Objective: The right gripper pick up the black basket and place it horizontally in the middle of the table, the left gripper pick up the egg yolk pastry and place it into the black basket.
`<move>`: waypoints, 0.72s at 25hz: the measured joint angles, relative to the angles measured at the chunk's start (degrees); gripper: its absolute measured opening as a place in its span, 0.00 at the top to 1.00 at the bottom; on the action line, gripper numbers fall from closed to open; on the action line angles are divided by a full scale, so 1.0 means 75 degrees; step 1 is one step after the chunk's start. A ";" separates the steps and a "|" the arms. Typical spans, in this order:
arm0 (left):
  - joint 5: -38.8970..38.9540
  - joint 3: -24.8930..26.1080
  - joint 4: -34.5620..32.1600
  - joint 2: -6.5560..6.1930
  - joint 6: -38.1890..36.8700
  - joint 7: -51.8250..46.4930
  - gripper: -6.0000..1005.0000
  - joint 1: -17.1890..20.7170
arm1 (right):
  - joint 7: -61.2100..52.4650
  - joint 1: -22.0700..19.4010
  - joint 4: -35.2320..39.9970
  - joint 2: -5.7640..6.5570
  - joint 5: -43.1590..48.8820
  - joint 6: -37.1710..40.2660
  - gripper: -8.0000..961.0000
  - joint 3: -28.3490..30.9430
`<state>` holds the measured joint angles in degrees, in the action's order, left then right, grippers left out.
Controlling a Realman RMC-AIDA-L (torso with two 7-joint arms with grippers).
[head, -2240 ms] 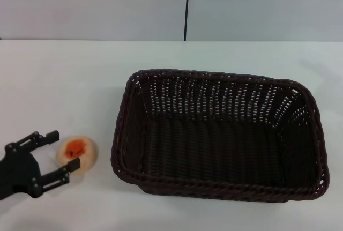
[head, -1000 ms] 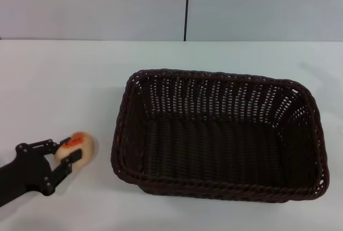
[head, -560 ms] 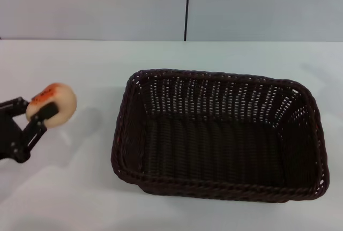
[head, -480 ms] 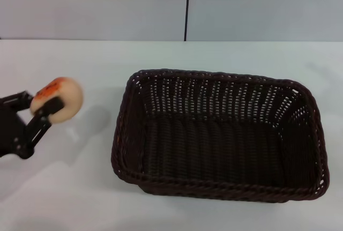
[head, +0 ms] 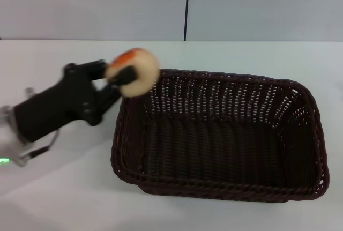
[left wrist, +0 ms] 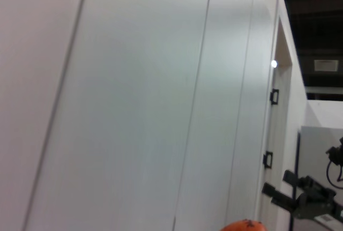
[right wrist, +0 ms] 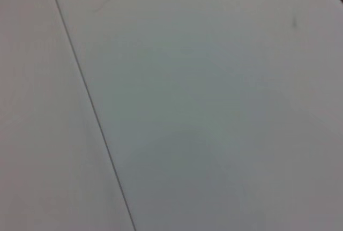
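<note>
The black basket (head: 220, 134) lies lengthwise across the white table (head: 64, 65), right of centre, and holds nothing. My left gripper (head: 119, 76) is shut on the egg yolk pastry (head: 134, 72), a cream bun with an orange-red top, and holds it in the air over the basket's far left corner. An orange sliver of the pastry shows in the left wrist view (left wrist: 244, 225). My right gripper is out of the head view; its wrist view shows only a wall.
A grey panelled wall (head: 107, 6) with a dark vertical seam (head: 187, 6) stands behind the table. The left arm (head: 48, 110) reaches in from the left edge. White tabletop lies in front and to the left of the basket.
My left gripper closed on the pastry on the table at the left, lifted it, and carried it right and away to the basket's far left corner. The basket has not moved.
</note>
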<state>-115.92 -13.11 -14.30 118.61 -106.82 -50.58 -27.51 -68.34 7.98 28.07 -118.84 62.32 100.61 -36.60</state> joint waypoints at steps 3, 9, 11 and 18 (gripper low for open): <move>-0.0001 -0.0297 0.0344 0.0005 0.0533 0.0016 0.84 -0.0184 | 0.0024 -0.0095 -0.0153 -0.0004 0.0000 0.0066 0.19 0.0008; 0.0045 -0.0418 0.0339 -0.0014 0.0585 0.0114 0.59 -0.0027 | 0.0273 -0.0249 -0.0484 -0.0002 -0.0019 0.0239 0.19 0.0156; 0.0085 -0.0285 0.0220 -0.0048 0.0559 0.0211 0.51 0.0156 | 0.0413 -0.0260 -0.0614 0.0003 -0.0019 0.0240 0.19 0.0243; 0.0836 0.1519 0.0071 -0.0061 0.0782 0.1466 0.22 0.1363 | 0.1949 -0.0207 -0.1699 -0.0003 -0.0031 0.0230 0.19 0.1036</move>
<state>-109.65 -1.72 -13.76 118.15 -100.95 -39.58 -17.28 -53.72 6.43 15.32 -118.87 62.09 102.34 -28.83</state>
